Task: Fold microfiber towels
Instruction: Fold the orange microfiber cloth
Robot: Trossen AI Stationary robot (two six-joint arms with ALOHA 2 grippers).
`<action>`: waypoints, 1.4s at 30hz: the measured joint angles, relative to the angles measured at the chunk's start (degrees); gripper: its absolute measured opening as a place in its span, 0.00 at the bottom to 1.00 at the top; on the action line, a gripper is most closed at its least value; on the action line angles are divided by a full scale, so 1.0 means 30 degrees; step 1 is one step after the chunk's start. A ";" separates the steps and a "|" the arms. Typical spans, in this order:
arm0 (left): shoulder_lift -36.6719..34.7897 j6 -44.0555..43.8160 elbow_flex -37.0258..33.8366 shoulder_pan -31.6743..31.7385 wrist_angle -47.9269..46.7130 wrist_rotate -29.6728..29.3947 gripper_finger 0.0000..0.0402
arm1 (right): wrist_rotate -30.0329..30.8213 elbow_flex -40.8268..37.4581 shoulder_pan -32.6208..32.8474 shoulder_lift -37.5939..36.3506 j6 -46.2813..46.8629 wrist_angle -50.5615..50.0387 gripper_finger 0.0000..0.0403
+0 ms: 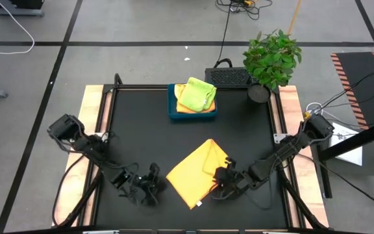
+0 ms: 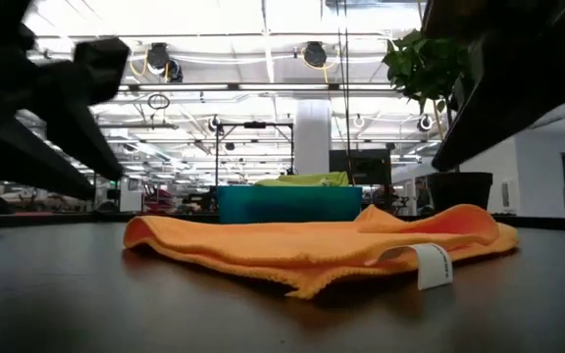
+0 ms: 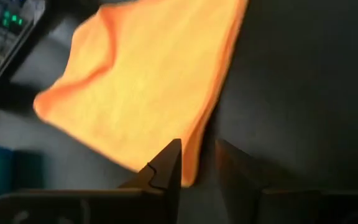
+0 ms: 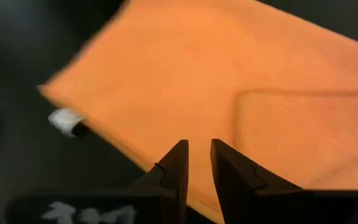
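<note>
An orange-yellow microfiber towel (image 1: 192, 174) lies flat on the black table, turned like a diamond. One corner is folded over onto it (image 4: 303, 130), and a white tag (image 2: 434, 265) sticks out at its near edge. My left gripper (image 1: 150, 188) hovers just left of the towel's left corner (image 3: 194, 158). Its fingers stand slightly apart with nothing between them. My right gripper (image 1: 224, 182) hangs above the towel's right near edge (image 4: 197, 186), also narrowly open and clear of the cloth. More towels, lime green (image 1: 197, 93) on orange, lie in the blue tray (image 1: 171, 112).
The blue tray (image 2: 287, 204) stands at the table's far middle. A potted plant (image 1: 271, 58) and a dark keyboard-like block (image 1: 229, 77) sit at the far right corner. Wooden rails (image 1: 91, 117) edge the table on its left and right.
</note>
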 joint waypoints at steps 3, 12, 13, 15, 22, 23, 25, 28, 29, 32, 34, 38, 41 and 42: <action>0.0348 -0.0368 -0.0001 0.0617 -0.0506 -0.0053 0.31 | 0.0548 0.0002 0.0437 0.0000 -0.0423 0.0573 0.15; 0.0875 -0.0514 -0.0029 0.1203 0.0546 -0.0103 0.57 | 0.2261 0.0002 0.0337 0.0002 -0.1170 0.0929 0.15; 0.0875 -0.0382 -0.0029 0.1203 0.0868 -0.0110 0.59 | 0.2287 0.0002 0.0110 0.0107 -0.1580 0.1264 0.15; 0.0875 0.0388 -0.0029 0.1136 0.1617 -0.0110 0.61 | 0.1544 0.0009 -0.0410 0.0490 -0.2428 0.2147 0.15; 0.0875 0.0935 -0.0022 0.1529 0.3191 0.0489 0.62 | -0.1148 0.0009 -0.1957 0.2349 -0.3435 0.3081 0.15; 0.0944 0.0328 -0.0022 0.1810 0.3193 0.1012 0.62 | -0.1134 0.0009 -0.2054 0.2441 -0.3315 0.2648 0.15; 0.1349 -0.0777 -0.0015 0.2422 0.3153 0.1954 0.62 | -0.0987 0.0005 -0.2240 0.2443 -0.2899 0.1732 0.15; 0.1909 -0.1112 -0.0036 0.2986 0.2964 0.2421 0.62 | 0.0146 0.0009 -0.2329 0.2392 -0.2207 0.0537 0.15; 0.2130 -0.1180 -0.0026 0.3098 0.3049 0.2607 0.62 | 0.0476 0.0009 -0.2326 0.2355 -0.2133 0.0177 0.15; 0.2260 -0.1856 -0.0007 0.3229 0.2830 0.3110 0.62 | 0.0900 0.0028 -0.2315 0.2245 -0.1245 -0.1468 0.15; 0.2240 -0.2262 -0.0007 0.3279 0.2678 0.3522 0.62 | 0.0902 0.0024 -0.2307 0.2117 -0.0083 -0.3276 0.15; 0.2245 -0.2598 0.0000 0.3111 0.2477 0.3540 0.62 | 0.1347 0.0024 -0.2261 0.1639 0.2884 -0.7077 0.15; 0.2245 -0.2880 0.0007 0.3095 0.2328 0.3618 0.62 | 0.1609 0.0021 -0.2054 0.1124 0.4893 -0.9412 0.15; 0.2245 -0.3013 0.0007 0.3097 0.2306 0.3635 0.62 | 0.1741 0.0017 -0.1942 0.0935 0.5421 -0.9828 0.15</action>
